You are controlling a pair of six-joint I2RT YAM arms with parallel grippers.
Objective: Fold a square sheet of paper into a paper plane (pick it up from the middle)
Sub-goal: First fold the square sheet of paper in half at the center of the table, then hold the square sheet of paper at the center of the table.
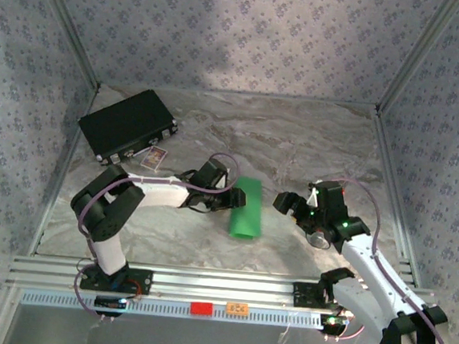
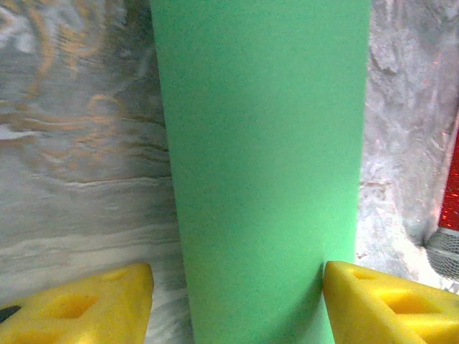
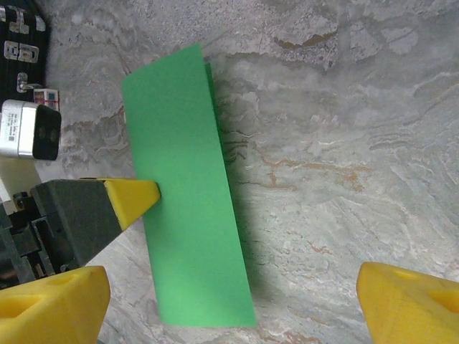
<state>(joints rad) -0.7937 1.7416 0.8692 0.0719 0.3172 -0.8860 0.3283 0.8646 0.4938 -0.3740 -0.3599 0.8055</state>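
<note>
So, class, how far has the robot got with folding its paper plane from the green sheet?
Done: the square sheet of paper lies on the table, folded in half into a narrow rectangle. In hand: the left gripper is at one long edge, jaws open; the right gripper hovers open on the other side, apart from it. Left: the pointed nose and wings, since no dart shape shows yet.

Soft, even light from above; a dim patch darkens the back wall [image 1: 216, 54], and the paper [image 3: 190, 201] casts a thin shadow on the bench [image 3: 344, 143].
</note>
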